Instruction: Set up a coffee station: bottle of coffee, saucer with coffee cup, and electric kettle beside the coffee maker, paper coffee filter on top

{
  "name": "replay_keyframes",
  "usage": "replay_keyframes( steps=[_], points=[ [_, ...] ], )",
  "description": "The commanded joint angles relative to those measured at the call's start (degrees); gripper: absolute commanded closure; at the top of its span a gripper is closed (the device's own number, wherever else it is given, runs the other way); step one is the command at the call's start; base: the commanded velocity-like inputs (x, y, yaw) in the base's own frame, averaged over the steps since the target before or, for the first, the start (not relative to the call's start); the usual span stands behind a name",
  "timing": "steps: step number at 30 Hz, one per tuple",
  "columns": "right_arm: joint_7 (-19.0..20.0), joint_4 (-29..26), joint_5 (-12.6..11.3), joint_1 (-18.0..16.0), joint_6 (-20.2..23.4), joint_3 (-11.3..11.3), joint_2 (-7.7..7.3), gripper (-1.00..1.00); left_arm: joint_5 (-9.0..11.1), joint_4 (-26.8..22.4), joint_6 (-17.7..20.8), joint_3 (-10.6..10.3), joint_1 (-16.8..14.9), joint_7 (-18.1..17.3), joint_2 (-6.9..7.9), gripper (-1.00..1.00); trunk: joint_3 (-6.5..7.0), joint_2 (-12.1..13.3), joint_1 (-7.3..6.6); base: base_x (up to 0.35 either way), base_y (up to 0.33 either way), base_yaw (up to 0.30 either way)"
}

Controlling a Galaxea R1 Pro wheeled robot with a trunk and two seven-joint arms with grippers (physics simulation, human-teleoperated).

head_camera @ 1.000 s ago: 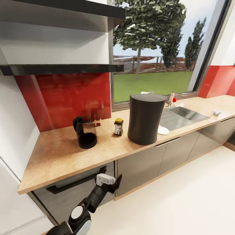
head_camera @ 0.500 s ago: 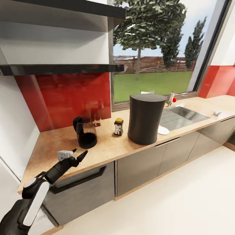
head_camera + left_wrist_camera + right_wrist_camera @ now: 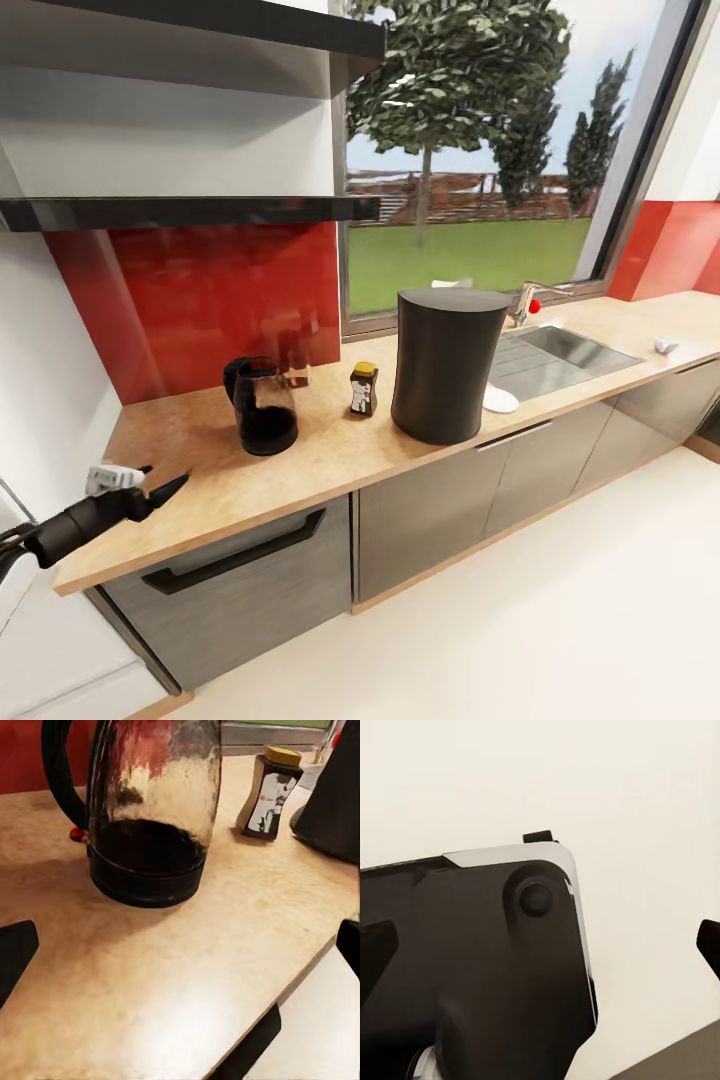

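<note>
Bench (image 3: 200, 470) carries coffee maker (image 3: 446, 365), electric kettle (image 3: 262, 405), bottle of coffee (image 3: 364, 388) beside the maker, saucer (image 3: 499, 400) — left tool (image 3: 160, 482) spread wide, empty, over bench's left end; right tool (image 3: 540, 937) wide too.

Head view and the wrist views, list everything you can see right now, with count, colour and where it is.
Electric kettle: one, dark glass with black handle, on the countertop near the red backsplash.
Bottle of coffee: one, dark with yellow cap, between kettle and coffee maker.
Coffee maker: one, tall black cylinder, beside the sink.
Saucer: one, white, partly hidden behind the coffee maker.
Countertop: one, tan.
Sink: one, steel, with a faucet.
Shelves: two, black, on the wall above.
Oven drawer handle: one, black, under the counter.
Left gripper: one, black, open, over the counter's left end.
</note>
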Motion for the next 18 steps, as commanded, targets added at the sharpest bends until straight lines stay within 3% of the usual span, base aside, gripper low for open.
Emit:
replay_keyframes(
  steps=[1,3,4,8,18],
  points=[
    [0.0,0.0,-0.4,0.0,-0.2,0.4,-0.01,-1.0,-0.3,1.6,0.5,0.1,0.0,-1.1,0.91,-1.0,-0.1,-0.1,0.02,0.0,0.0,0.0],
    [0.0,0.0,-0.4,0.0,-0.2,0.4,0.01,-1.0,-2.2,3.1,0.3,0.1,0.1,-1.9,1.62,-1.0,-0.1,-0.1,0.02,0.0,0.0,0.0],
    [0.1,0.0,-0.4,0.0,-0.2,0.4,0.02,-1.0,-4.2,3.7,0.0,0.0,0.4,-2.3,1.87,-1.0,-0.1,-0.1,0.02,0.0,0.0,0.0],
    [0.0,0.0,-0.5,0.0,-0.2,0.3,-0.03,-1.0,-9.3,4.1,-0.3,0.1,0.7,-2.4,1.88,-1.0,-0.1,-0.1,0.02,0.004,0.0,0.0],
    [-0.2,0.1,-0.5,0.0,-0.1,0.4,-0.33,-1.0,-10.0,4.2,-0.5,0.1,0.7,-2.4,1.79,-1.0,-0.1,-0.1,0.02,0.24,0.12,0.0]
  ],
)
